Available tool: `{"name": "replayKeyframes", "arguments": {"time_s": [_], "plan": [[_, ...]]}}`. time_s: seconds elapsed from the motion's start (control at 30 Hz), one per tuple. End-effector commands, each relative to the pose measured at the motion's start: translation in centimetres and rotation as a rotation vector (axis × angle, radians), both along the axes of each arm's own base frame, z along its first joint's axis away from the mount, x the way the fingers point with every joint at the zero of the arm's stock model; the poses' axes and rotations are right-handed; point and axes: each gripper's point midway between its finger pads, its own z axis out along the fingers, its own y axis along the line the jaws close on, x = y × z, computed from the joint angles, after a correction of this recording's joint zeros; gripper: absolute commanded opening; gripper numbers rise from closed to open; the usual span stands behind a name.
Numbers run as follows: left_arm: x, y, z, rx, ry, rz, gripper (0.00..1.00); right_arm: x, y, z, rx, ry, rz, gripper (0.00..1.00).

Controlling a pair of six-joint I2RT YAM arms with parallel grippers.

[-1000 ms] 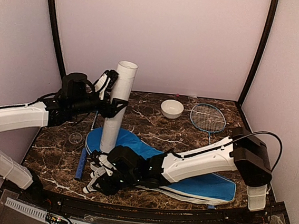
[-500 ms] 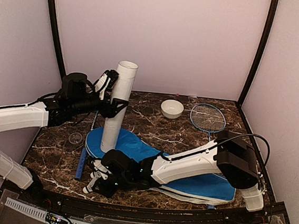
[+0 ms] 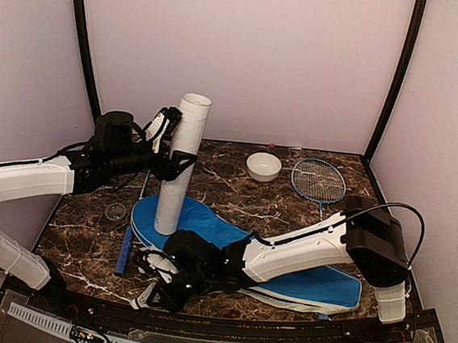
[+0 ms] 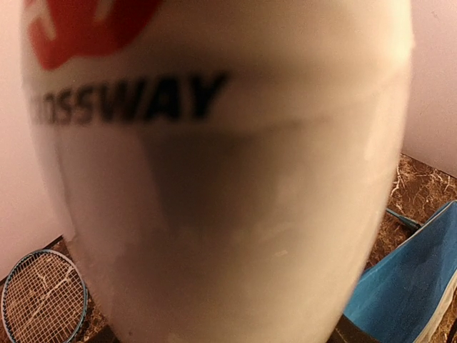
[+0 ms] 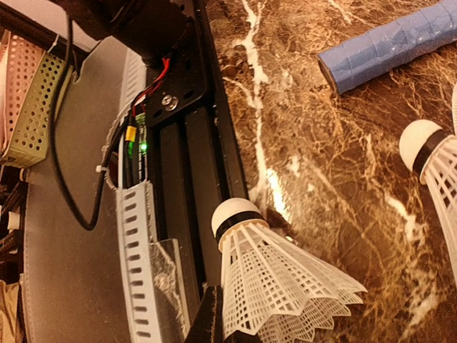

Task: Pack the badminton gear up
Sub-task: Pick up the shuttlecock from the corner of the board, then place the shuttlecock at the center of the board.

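The long white tube stands upright on the blue racket cover, with my left gripper shut round its middle. It fills the left wrist view as a blurred white tube. My right gripper is low at the table's near-left edge, shut on the skirt of a white shuttlecock. The right gripper holds it with the cork pointing away from the fingers, over the black front rail. Another shuttlecock lies behind the held one. One racket lies at the back right. A blue racket handle lies near the cover's left end.
A small white bowl sits at the back centre. A small clear round lid lies left of the cover. The black front rail and a slotted cable duct run just beside the held shuttlecock. Pale walls close in three sides.
My right gripper has closed on the shuttlecock and shifted slightly toward the near edge. The left arm and the tube have not moved.
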Motion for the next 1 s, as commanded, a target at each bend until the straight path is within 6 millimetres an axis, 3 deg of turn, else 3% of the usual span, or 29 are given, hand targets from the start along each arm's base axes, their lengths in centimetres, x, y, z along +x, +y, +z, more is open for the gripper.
{"name": "replayKeyframes", "arguments": {"time_s": [0.0, 0.17, 0.6, 0.83, 0.97], "plan": [[-0.3, 0.2, 1.4, -0.023, -0.046, -0.008, 0.67, -1.3, -1.7, 6.2, 0.128, 0.002, 0.062, 0.00], [-0.3, 0.2, 1.4, -0.024, -0.046, -0.008, 0.67, 2.9, -5.6, 10.4, 0.168, -0.029, -0.122, 0.00], [-0.1, 0.2, 0.9, -0.017, -0.039, -0.008, 0.68, 22.0, -25.1, 11.5, 0.155, -0.082, -0.986, 0.00], [-0.2, 0.0, 0.8, -0.010, -0.038, -0.021, 0.67, 28.6, -31.3, 11.8, 0.230, -0.072, -1.319, 0.00], [-0.3, 0.0, 0.9, -0.011, -0.041, -0.024, 0.67, 30.5, -32.6, 10.7, 0.258, -0.026, -1.401, 0.00]]}}
